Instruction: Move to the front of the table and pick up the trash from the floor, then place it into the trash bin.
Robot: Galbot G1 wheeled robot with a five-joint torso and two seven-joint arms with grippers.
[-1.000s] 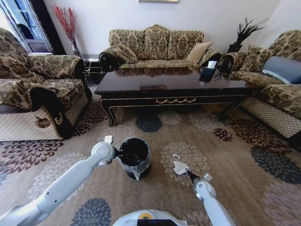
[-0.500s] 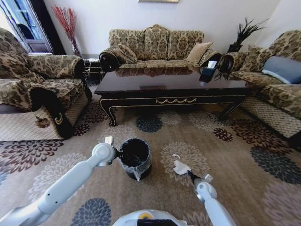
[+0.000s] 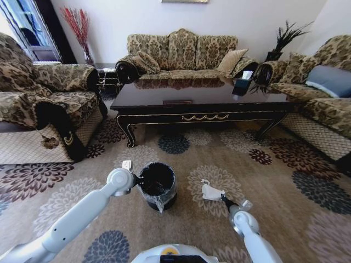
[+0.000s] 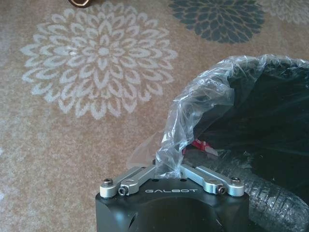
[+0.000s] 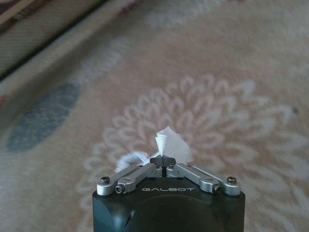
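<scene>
Flowered carpet before table, sofas around. Bin on carpet near table's front. Left gripper at bin rim, fingers pinched on clear liner. Right gripper clamped on white paper scrap, seemingly just above carpet, right of bin. Small scrap right of bin.

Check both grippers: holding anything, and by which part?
Right gripper is shut on the white paper scrap, pinching its lower edge. Left gripper is shut on the trash bin, at the bag-lined rim.
</scene>
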